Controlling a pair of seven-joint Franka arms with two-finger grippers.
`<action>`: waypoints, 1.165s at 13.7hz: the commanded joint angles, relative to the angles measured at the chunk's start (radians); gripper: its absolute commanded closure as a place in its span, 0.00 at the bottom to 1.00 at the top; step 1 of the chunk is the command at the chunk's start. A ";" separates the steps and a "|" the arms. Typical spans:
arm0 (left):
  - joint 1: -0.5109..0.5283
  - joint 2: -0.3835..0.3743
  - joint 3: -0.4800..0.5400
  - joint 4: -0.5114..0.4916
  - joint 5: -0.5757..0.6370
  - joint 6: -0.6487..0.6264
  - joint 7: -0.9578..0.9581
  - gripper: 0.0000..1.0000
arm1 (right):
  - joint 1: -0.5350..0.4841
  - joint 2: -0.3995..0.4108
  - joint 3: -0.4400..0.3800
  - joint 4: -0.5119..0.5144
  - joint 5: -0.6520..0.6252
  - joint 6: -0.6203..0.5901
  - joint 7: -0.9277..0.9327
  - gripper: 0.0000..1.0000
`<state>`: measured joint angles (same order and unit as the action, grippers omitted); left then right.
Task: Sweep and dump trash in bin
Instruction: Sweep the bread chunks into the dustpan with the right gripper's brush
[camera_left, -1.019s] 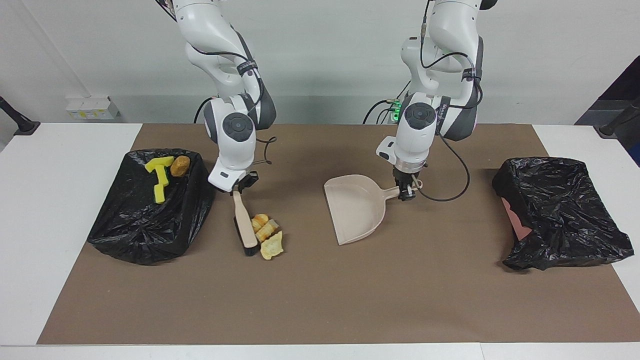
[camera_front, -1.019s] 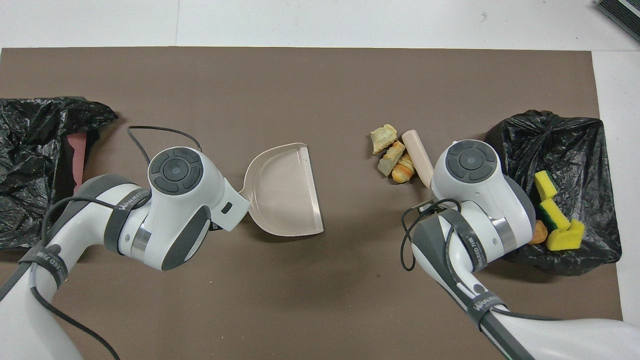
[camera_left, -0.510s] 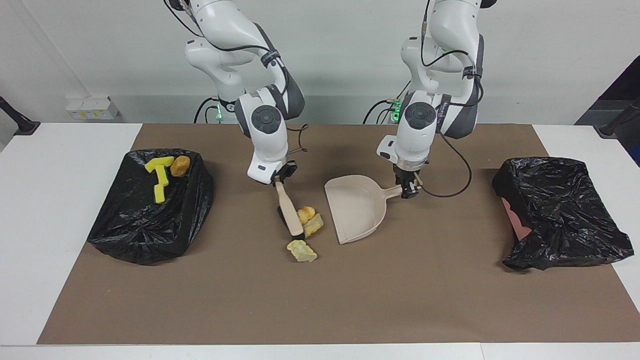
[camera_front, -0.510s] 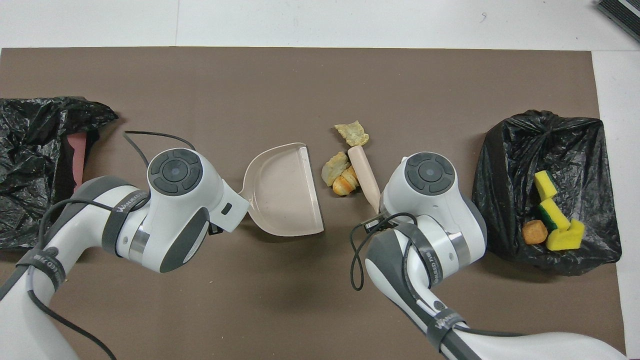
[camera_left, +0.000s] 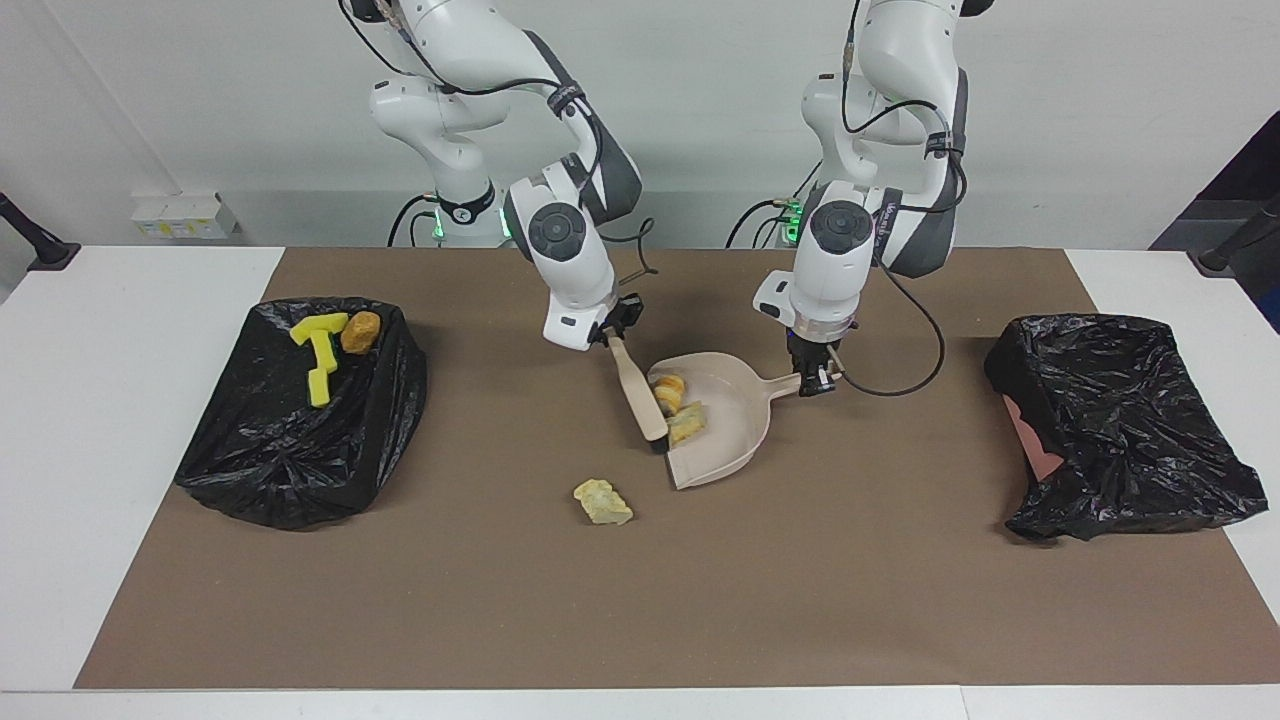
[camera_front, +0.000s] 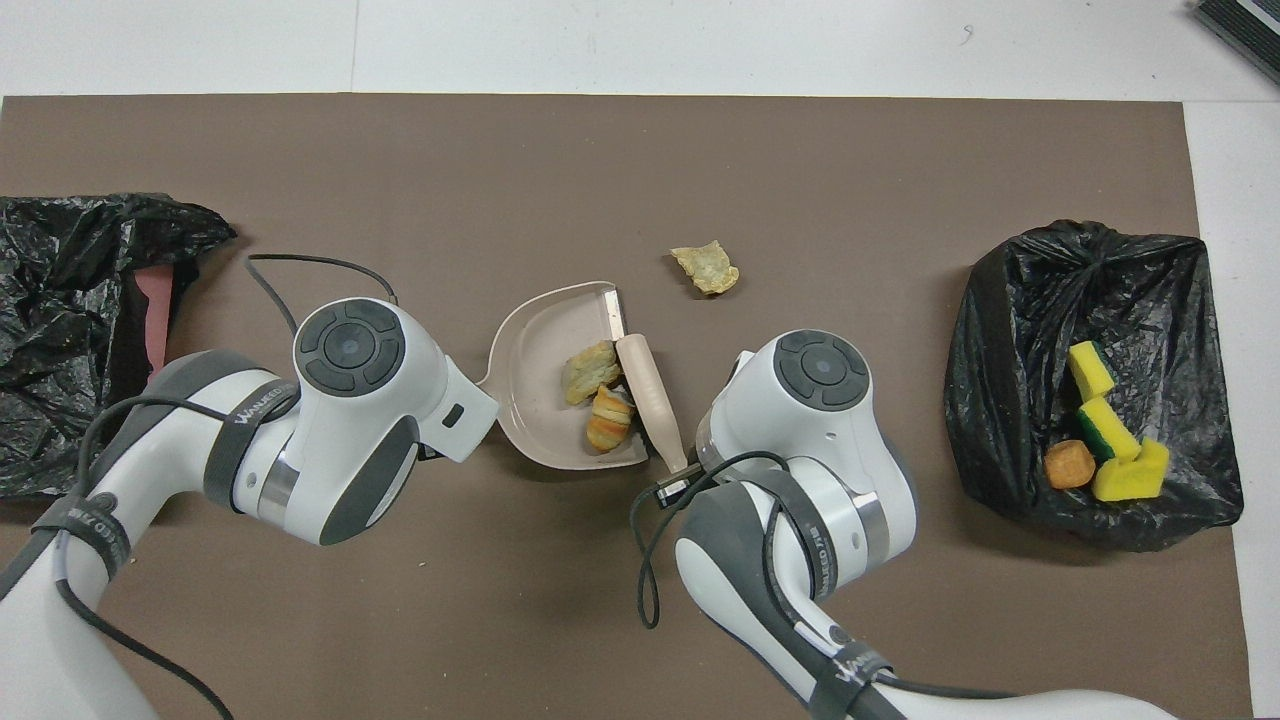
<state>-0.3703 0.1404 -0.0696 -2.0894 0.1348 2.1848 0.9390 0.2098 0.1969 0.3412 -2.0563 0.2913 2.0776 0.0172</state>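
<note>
My right gripper (camera_left: 608, 338) holds the brush (camera_left: 636, 393) by its handle, with the bristle end down at the mouth of the dustpan (camera_left: 735, 435). My left gripper (camera_left: 812, 378) clamps the dustpan's handle and keeps the pan flat on the brown mat (camera_left: 640, 600). Two pale chunks (camera_front: 598, 392) lie inside the pan, just beside the brush. A third chunk (camera_left: 603, 502) lies loose on the mat, near the pan's open lip and farther from the robots than it. The yellow and green sponge pieces (camera_left: 318, 352) and the orange-brown lump (camera_left: 360, 331) rest on the black-bagged bin (camera_left: 300, 460) toward the right arm's end of the table; a second bagged bin (camera_left: 1130, 430) sits toward the left arm's end. To finish this sweep well, I judge that the brush must lift clear, drop just past the stray chunk, and draw it along the mat into the lip while the pan stays pressed down. Too fast a stroke could flick the chunk aside or knock the two out.
</note>
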 joint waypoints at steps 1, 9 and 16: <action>0.007 -0.019 -0.003 -0.015 0.031 0.012 0.015 1.00 | -0.013 -0.049 0.012 0.007 0.042 -0.010 0.003 1.00; 0.011 -0.021 -0.001 -0.017 0.031 -0.008 0.009 1.00 | -0.157 -0.062 -0.018 0.128 -0.283 -0.163 -0.028 1.00; 0.017 -0.024 -0.001 -0.023 0.031 -0.010 0.000 1.00 | -0.139 0.232 -0.011 0.367 -0.649 -0.160 -0.080 1.00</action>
<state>-0.3617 0.1403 -0.0676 -2.0898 0.1422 2.1815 0.9435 0.0636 0.3669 0.3179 -1.7515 -0.3287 1.9140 -0.0377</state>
